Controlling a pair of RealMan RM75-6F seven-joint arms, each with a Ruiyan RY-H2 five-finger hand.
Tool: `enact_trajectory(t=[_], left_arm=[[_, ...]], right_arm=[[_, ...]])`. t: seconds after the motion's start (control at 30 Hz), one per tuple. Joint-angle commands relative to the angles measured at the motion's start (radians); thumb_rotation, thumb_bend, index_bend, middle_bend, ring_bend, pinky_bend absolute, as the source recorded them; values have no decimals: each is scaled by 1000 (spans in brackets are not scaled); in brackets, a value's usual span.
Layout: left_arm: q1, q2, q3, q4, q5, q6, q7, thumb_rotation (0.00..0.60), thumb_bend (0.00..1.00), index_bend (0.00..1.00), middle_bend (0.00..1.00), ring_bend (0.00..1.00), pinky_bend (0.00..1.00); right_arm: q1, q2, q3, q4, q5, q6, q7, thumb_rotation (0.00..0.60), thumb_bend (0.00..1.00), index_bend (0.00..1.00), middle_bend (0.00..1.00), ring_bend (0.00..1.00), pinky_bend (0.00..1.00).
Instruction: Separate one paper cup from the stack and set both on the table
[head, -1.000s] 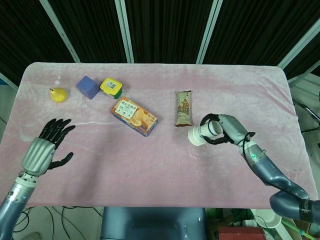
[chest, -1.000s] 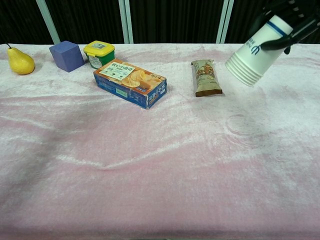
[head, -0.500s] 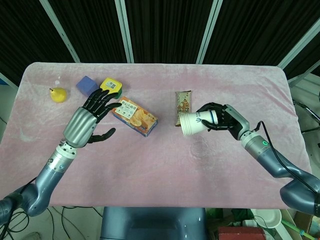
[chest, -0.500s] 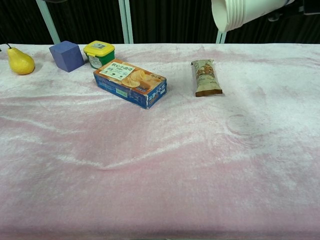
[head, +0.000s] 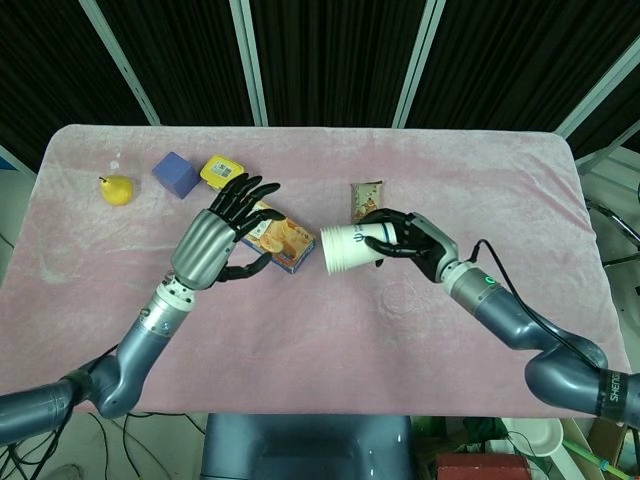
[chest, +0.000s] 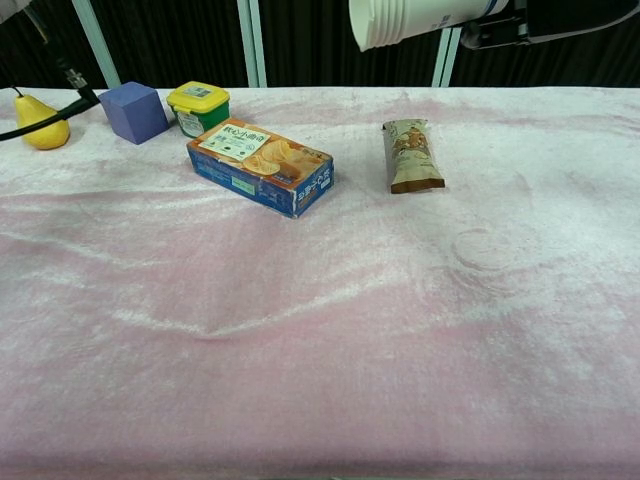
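My right hand (head: 415, 243) holds the stack of paper cups (head: 352, 247) up in the air above the middle of the table (head: 420, 350). The stack lies on its side, and its open end points at my left hand (head: 222, 235). That hand is close by, spread wide and holding nothing. The cups are white with a blue mark, and their rims sit packed tight together
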Motion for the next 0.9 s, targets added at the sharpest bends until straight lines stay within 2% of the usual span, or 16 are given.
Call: enact_trajectory(t=[0.03, 0.27, 0.5, 0.9], left_arm=[[-17, -12, -7, -10, -13, -9, 11, 600, 305, 311, 108, 0, 29], [-50, -28, -17, -25, -50, -38, 39, 600, 306, 349, 125, 0, 29], [-83, -49, -27, -42, -97, -66, 85, 600, 306, 388, 134, 0, 30], [-99, -94, -21, -17, -112, -32, 114, 600, 321, 460, 173, 0, 37]], right_arm=[[29, -29, -5, -17, 69, -2, -65, 600, 517, 634, 508, 599, 586], [43, -39, -3, -31, 165, -10, -136, 600, 530, 639, 508, 599, 586], [36, -31, 22, -53, 231, -19, -190, 600, 536, 643, 508, 599, 586], [-6, -31, 82, -66, 278, -63, -250, 600, 542, 643, 507, 599, 587]])
